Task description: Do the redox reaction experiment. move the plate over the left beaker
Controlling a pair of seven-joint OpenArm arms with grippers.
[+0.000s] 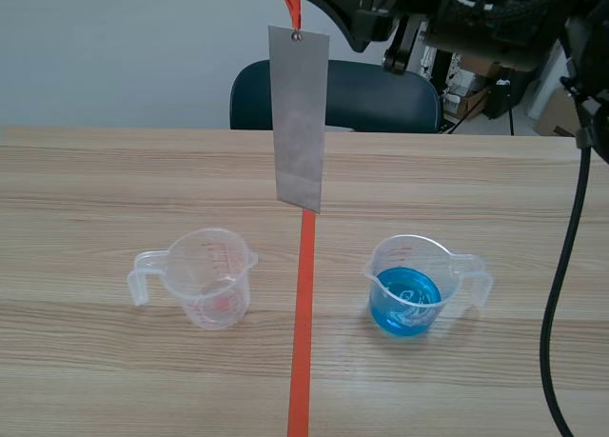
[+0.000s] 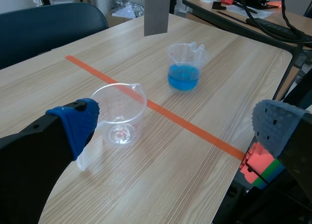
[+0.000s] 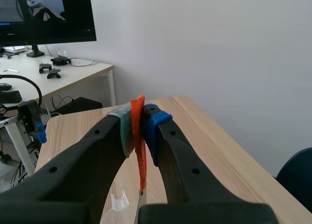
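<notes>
My right hand (image 3: 139, 126) is clamped on an orange strap (image 3: 141, 155). The grey plate (image 1: 300, 123) hangs from it, high over the bench (image 1: 86, 180), above the tape line. The empty left beaker (image 1: 207, 277) stands to one side, the blue-filled beaker (image 1: 409, 289) to the other. My left hand (image 2: 178, 124) is spread apart and idle. Recommendation: carry the plate sideways slowly, hold height, let any swing settle, and centre its lower edge over the rim.

Hanging plate (image 2: 156, 11) top cropped, strap (image 1: 291, 9) top cropped

white wall (image 1: 114, 47), blue chair (image 1: 381, 99), wood table (image 1: 95, 189), desk (image 3: 73, 70) w/ monitor (image 3: 48, 14)
</notes>
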